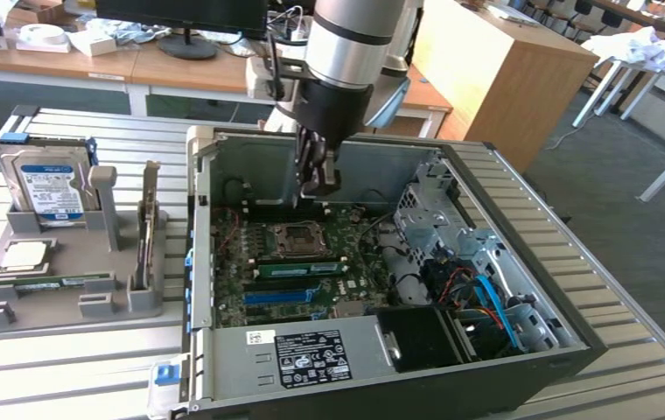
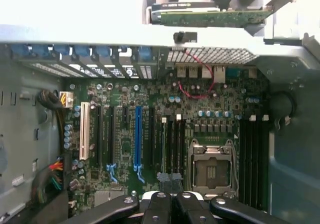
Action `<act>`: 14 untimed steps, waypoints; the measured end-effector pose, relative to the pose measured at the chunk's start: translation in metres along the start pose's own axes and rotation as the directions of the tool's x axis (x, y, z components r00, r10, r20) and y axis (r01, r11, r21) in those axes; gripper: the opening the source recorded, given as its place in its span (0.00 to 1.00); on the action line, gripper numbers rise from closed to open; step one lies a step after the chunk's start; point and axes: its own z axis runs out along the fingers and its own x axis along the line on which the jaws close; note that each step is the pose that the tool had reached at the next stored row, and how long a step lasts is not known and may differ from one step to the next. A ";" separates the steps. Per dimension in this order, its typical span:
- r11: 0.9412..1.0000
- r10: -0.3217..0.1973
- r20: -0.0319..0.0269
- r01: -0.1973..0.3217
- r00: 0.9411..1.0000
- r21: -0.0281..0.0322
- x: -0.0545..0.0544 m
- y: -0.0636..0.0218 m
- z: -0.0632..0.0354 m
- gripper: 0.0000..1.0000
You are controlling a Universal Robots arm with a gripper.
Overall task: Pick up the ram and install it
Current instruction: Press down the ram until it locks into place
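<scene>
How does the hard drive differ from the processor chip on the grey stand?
The hard drive stands upright; the processor chip lies flat. The hard drive is bigger with a blue label; the processor chip is square, plain silver. Both sit on the grey stand.

The ram (image 1: 62,282) — thin, green, pale-labelled — stands on its long edge in the grey holder (image 1: 41,317).

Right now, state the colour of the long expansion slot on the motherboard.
Blue, clearest in the wrist view.

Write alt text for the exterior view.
The robot arm's shut hand hangs inside an open computer case, above its motherboard. On a grey holder at the exterior view's left stand a hard drive and other parts.
</scene>
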 end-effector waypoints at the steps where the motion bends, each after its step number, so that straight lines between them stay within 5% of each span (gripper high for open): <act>1: 1.000 0.000 0.000 0.000 1.000 0.000 0.000 -0.0024 -0.0001 0.10; 14: 1.000 0.000 0.000 0.000 1.000 0.000 0.001 -0.0290 -0.0010 0.10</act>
